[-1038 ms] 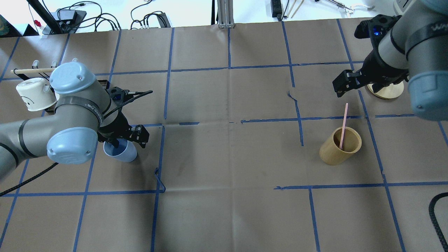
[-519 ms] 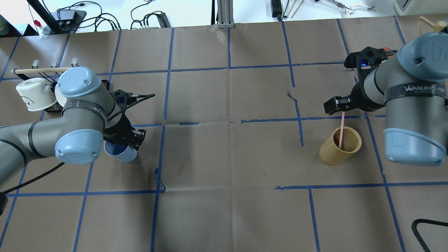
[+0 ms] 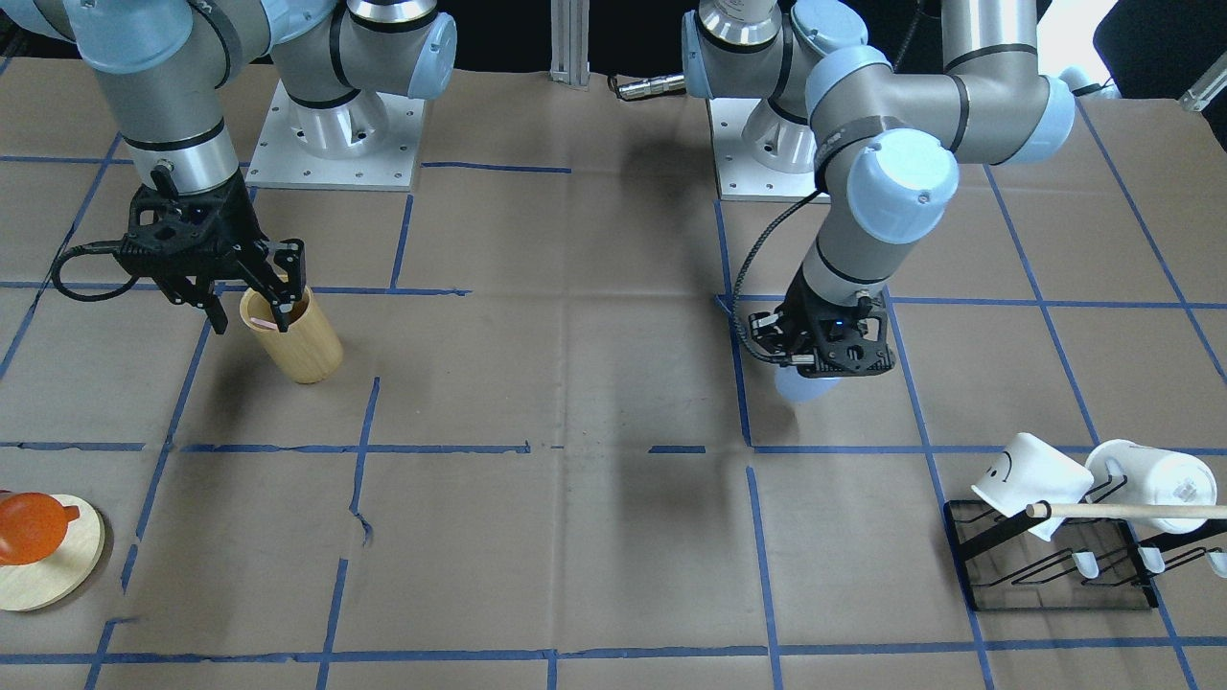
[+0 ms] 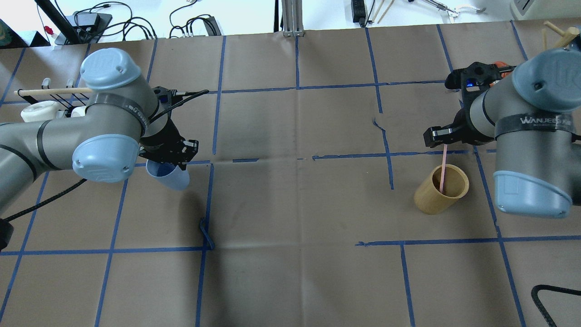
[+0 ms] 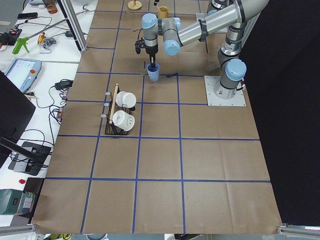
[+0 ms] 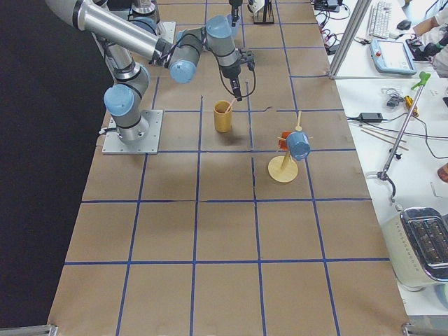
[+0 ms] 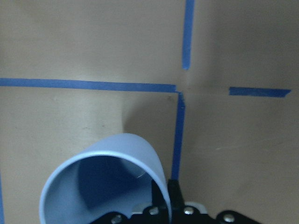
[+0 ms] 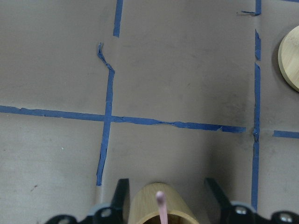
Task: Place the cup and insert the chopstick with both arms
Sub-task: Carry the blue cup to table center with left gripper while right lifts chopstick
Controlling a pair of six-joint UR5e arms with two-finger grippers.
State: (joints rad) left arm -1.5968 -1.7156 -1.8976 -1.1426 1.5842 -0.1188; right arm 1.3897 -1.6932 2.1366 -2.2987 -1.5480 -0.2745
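Blue plastic cup [image 4: 169, 176] pinched by my left gripper [image 4: 169, 156]; my right gripper [image 3: 251, 305] spread over the holder.

My left jaws are pressed on the cup's wall at its rim, toward the counter's left edge, just beside a crossing of blue tape lines [image 7: 179, 88]. Toward the right edge stands the pale bamboo cylinder holder [image 4: 429, 200], with the thin pink chopstick [image 4: 441, 175] leaning inside it. My right fingers [image 8: 121, 192] sit wide apart on either side of the holder's mouth, and the stick's top is between them, untouched. A black wire rack [image 3: 1054, 575] carrying white cups [image 3: 1030, 479] sits at the left edge. A round wooden stand [image 3: 53, 565] is by the far right corner.
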